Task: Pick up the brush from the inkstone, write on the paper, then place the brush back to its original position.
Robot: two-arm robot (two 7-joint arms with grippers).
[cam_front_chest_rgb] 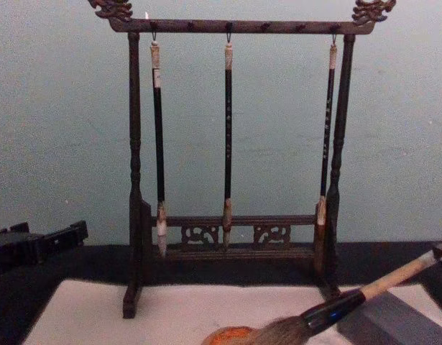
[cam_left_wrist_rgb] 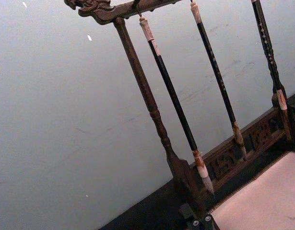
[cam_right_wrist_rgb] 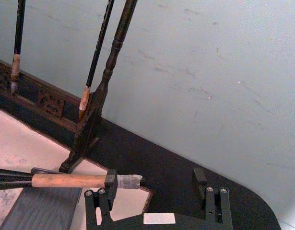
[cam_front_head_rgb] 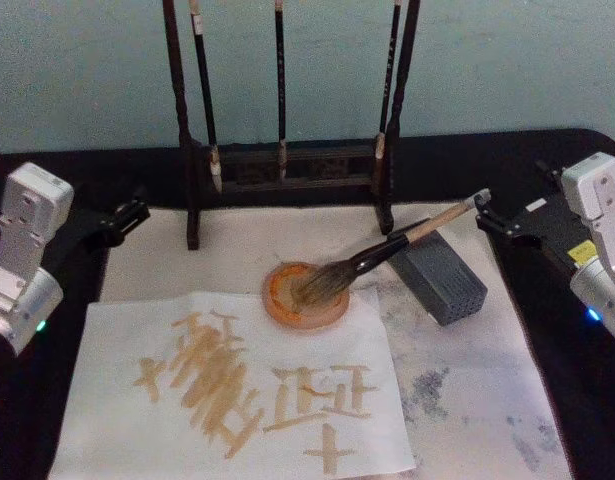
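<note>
Brush [cam_front_head_rgb: 387, 245]: lay aslant, not held by either pincer.
Brush appearance: bushy grey-brown bristle head, glossy black lower shaft, thick tan handle, whitish end cap.
Brush head: rested in the round orange inkstone [cam_front_head_rgb: 287, 305], with the bristles spread across its bowl.
Brush shaft: leaned over the upper edge of the grey block [cam_front_head_rgb: 442, 280], rising toward the robot's right.
Right pincer [cam_right_wrist_rgb: 154, 184]: released, its jaws spread wide. The brush's end cap reached in between them, close against one finger [cam_right_wrist_rgb: 110, 181]; whether they touched could not be told.
Left pincer [cam_front_head_rgb: 132, 213]: parked at the left edge of the surface [cam_front_head_rgb: 457, 150], well apart from the brush. It was open.
Paper [cam_front_head_rgb: 117, 340]: large off-white sheet, flat on the pale felt mat [cam_front_head_rgb: 487, 400], its far edge running just under the inkstone.
Marks on paper: broad tan strokes [cam_front_head_rgb: 227, 385] across the middle and lower part.
Brush rack [cam_front_head_rgb: 287, 165]: dark wood, standing behind the mat, with three thin brushes hanging from it.
</note>
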